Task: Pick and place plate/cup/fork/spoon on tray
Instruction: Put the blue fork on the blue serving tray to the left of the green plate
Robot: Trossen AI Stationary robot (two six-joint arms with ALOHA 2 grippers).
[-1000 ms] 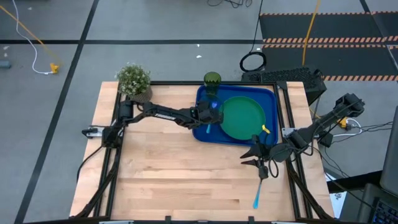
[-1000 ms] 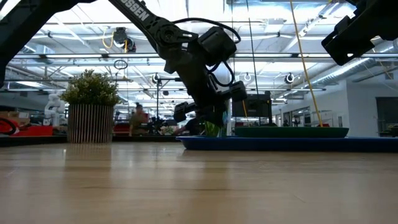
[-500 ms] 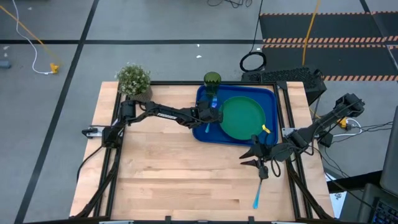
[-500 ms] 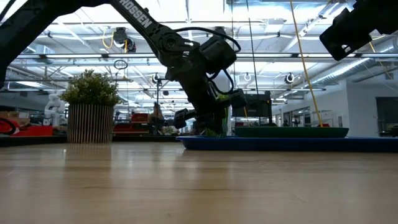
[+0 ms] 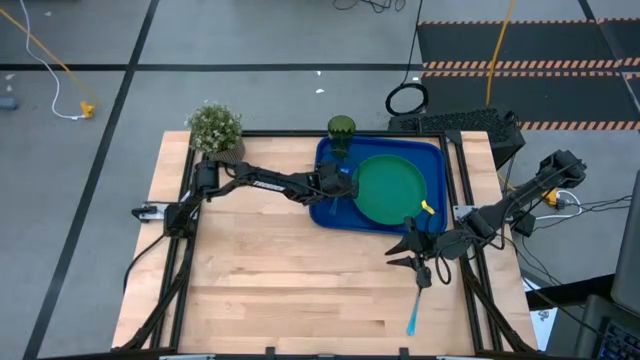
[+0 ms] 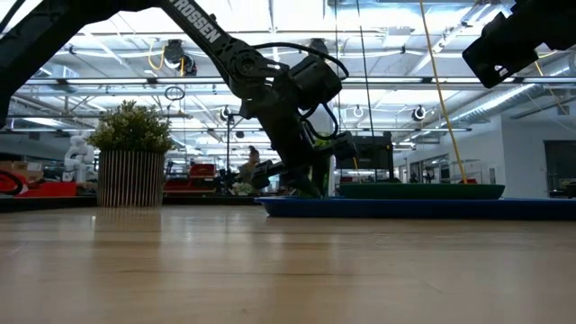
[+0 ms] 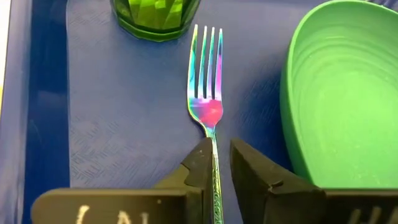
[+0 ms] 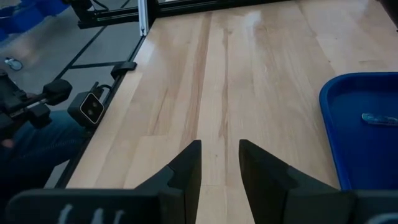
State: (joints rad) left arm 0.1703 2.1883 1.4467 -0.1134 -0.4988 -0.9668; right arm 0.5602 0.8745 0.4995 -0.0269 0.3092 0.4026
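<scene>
Left hand (image 7: 214, 163) straddles the fork (image 7: 208, 93) low on its neck, tines pointing straight ahead toward the cup (image 7: 155, 15); fork lies on the tray (image 7: 112, 124), plate (image 7: 342, 99) just beside it.

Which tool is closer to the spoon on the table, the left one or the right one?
The right. The right tool hovers just beyond the spoon, near the tray's corner. The left tool is far off over the tray, slightly open over the fork.
</scene>
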